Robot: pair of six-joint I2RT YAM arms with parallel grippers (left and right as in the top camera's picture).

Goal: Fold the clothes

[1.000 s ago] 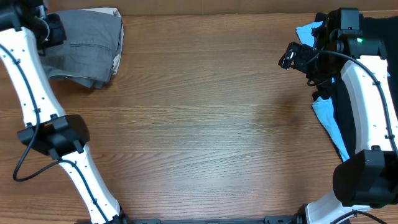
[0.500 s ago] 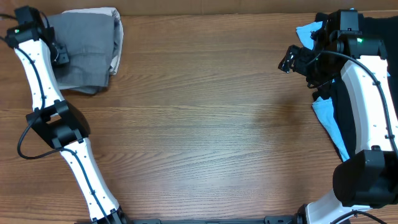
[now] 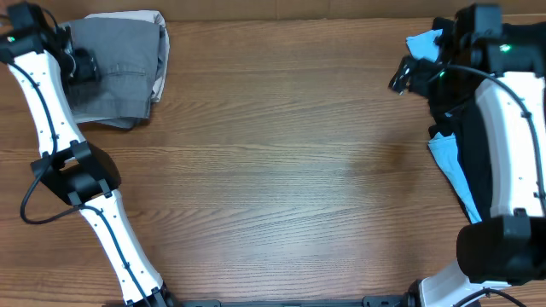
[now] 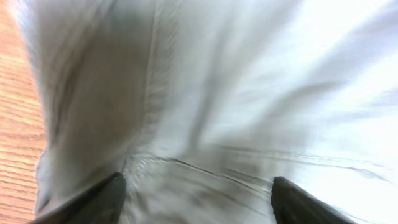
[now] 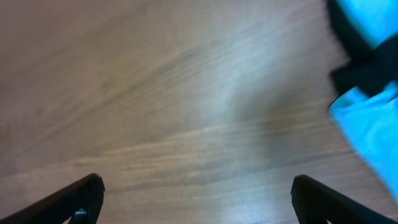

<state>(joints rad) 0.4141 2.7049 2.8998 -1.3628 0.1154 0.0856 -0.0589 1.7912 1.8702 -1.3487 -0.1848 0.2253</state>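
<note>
At the far-left corner of the bench [image 3: 281,170], the shorts [image 3: 119,72] are lying as a compact grey bundle. A pale lining is showing along the far edge and along the edge facing the bench middle. A seam line is running across the top layer.

I am holding my left gripper [image 4: 196,186] over the left part of that bundle.
- Left wrist view: both fingertips [image 4: 93,199] are standing wide apart at the bottom of the frame, with grey cloth filling the space between and beyond them.
- The gripper is standing open, pinching nothing that I can see.
- Whether the tips are touching the cloth I cannot tell, as the view is blurred.
- A strip of wood is showing down the left side of that view.

On the far-right side I am holding my right gripper [image 5: 196,186] over wood, just beside the pile there. Its fingers are spreading wide: open, gripping nothing.

In the pile, a light-blue garment [image 3: 445,162] and a black garment [image 3: 469,166] are lying together along the right edge, partly hidden under my right arm [image 3: 503,136].
- Overhead view: blue is peeking out at the far end and again nearer the front, with black between.
- Right wrist view: blue and black cloth are sitting in the upper-right corner, apart from both fingertips.
</note>
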